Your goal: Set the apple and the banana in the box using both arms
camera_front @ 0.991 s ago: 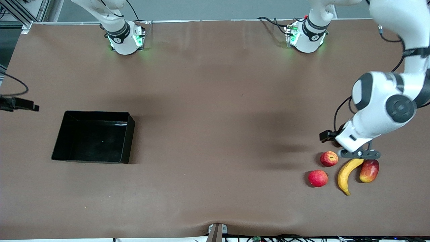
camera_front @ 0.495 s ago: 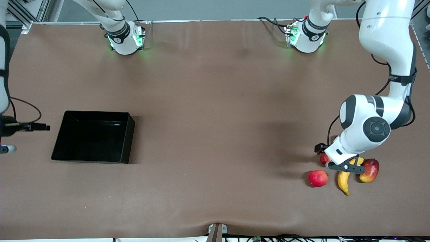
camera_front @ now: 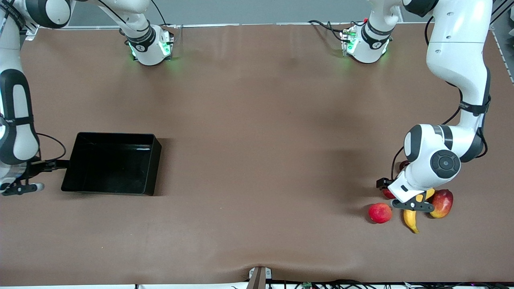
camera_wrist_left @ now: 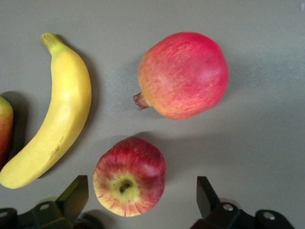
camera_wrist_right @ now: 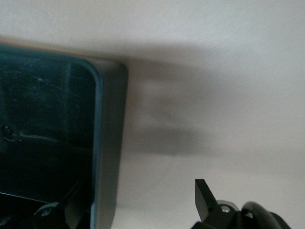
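Observation:
The apple [camera_wrist_left: 129,176] sits stem-up on the table between the spread fingers of my open left gripper [camera_wrist_left: 141,185], which touch nothing. From the front the left gripper [camera_front: 411,205] covers most of the apple [camera_front: 387,194]. The yellow banana [camera_wrist_left: 52,114] lies beside it, its tip [camera_front: 410,220] sticking out from under the gripper. The black box [camera_front: 112,162] rests toward the right arm's end of the table. My right gripper [camera_front: 22,187] hangs open at the box's outer end wall [camera_wrist_right: 107,143], one finger over the inside and the other [camera_wrist_right: 205,193] over the table.
A pinkish-red round fruit [camera_front: 380,212] lies close to the apple, nearer the front camera. A red-yellow mango [camera_front: 441,202] lies against the banana on its outer side. Bare brown tabletop [camera_front: 261,160] spans the gap between the box and the fruits.
My left gripper has come down and moved from beside the fruits to over the apple. My right arm has swung into view and descended to the box's end wall.

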### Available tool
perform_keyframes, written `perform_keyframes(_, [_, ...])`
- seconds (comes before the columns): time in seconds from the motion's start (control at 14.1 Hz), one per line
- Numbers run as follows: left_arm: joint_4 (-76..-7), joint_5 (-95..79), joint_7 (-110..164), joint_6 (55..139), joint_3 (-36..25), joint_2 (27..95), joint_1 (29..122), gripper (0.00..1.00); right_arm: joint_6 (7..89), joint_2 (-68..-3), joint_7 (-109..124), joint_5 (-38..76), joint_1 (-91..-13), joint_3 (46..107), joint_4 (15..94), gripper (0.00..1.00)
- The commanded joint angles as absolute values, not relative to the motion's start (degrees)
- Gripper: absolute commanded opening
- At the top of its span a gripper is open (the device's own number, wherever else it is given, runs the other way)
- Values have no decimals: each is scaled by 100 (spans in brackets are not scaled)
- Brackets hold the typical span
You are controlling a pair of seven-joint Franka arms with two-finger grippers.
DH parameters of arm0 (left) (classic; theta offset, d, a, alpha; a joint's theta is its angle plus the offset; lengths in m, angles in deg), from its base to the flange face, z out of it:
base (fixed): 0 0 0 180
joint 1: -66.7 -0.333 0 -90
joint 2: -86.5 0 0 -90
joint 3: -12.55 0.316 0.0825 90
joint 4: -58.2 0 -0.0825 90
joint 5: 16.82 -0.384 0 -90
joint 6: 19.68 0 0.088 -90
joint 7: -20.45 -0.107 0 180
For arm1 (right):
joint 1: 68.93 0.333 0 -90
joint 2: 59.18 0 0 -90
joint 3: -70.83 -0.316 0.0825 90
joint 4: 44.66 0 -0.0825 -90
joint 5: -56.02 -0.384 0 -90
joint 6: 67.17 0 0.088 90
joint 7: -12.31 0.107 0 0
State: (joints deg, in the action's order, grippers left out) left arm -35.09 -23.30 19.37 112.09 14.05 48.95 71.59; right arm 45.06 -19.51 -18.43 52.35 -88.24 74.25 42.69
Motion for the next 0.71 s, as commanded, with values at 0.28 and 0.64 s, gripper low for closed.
perform_keyframes(0.28, [-3470,-2605,1887,11304,1396,4800,7100,99,4446,-2103,-1977,4925,-8959,7347,4613,0])
perform_keyframes(0.64, [-3523,-2657,1878,11339,1396,4730,7030,83,4349,-2112,-1951,4925,-8932,7347,4595,0])
